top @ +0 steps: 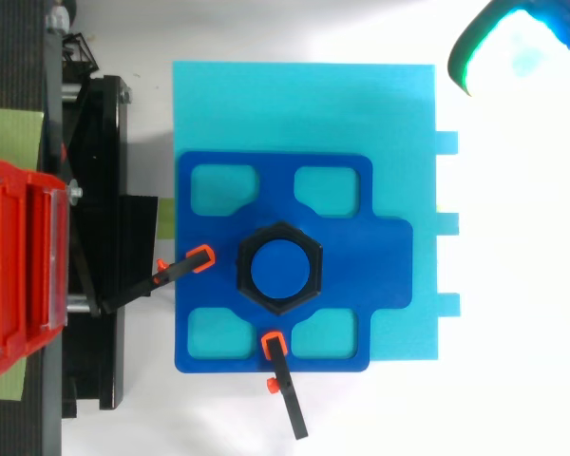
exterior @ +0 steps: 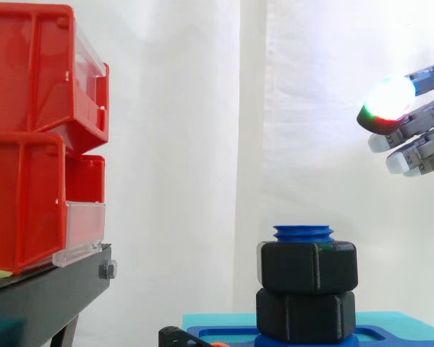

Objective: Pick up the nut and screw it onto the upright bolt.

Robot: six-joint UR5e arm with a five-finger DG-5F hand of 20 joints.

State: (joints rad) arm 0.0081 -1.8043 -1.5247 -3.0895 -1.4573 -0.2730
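An upright blue bolt point(exterior: 303, 233) stands on a dark blue fixture plate point(top: 380, 256). Two black hex nuts sit stacked on it, the upper nut point(exterior: 308, 265) just below the bolt's top and the lower nut point(exterior: 306, 314) against the plate. From above, the nut point(top: 279, 268) rings the blue bolt end point(top: 278, 269). My hand point(exterior: 419, 126) hovers at the far right, well above and to the right of the bolt, apart from it. Its fingers are straight and hold nothing, and one fingertip point(top: 513, 43) glows at the top right corner of the top view.
Red bins point(exterior: 36, 137) stacked on a black stand point(exterior: 43, 296) fill the left. The dark blue plate lies on a cyan base point(top: 304, 104), held by two orange-tipped black clamps point(top: 185, 266) point(top: 283, 380). White curtain hangs behind.
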